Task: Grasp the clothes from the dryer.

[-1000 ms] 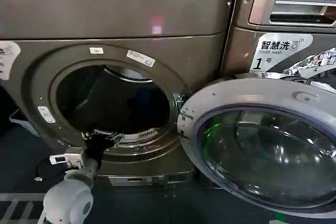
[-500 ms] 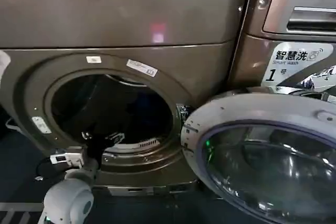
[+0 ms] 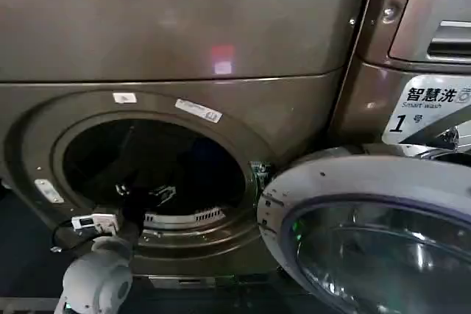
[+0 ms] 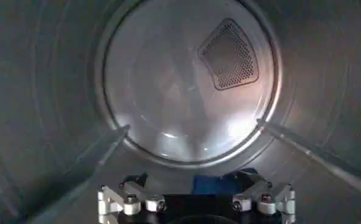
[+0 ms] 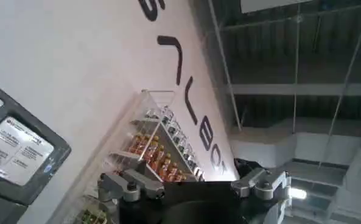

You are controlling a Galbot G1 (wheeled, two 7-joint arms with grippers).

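I have the left arm reaching up from the lower left of the head view, its round white joint low in front of the machine and the forearm angled forward over the bottom lip of the porthole, so the left gripper (image 3: 151,195) sits just inside the opening of the dryer (image 3: 176,27). From the left wrist camera I look straight down the drum, the gripper (image 4: 195,185) low against the drum floor with its knuckles spread wide to either side; the fingertips run out of view, but between them I see a patch of blue cloth (image 4: 212,184) lying on the drum floor, and I cannot tell whether the fingers touch it. The dryer faces me squarely, its porthole wide open and its drum axis running straight back away from me to the round rear plate with its perforated vent (image 4: 229,55). Its door (image 3: 368,233) hangs swung out to the right, glass toward me. The right arm is held elsewhere, its wrist camera pointing up at a white wall with dark lettering and a clear rack of bottles (image 5: 153,149); the right gripper (image 5: 195,182) shows its linkages set apart, but I cannot tell how its fingers stand
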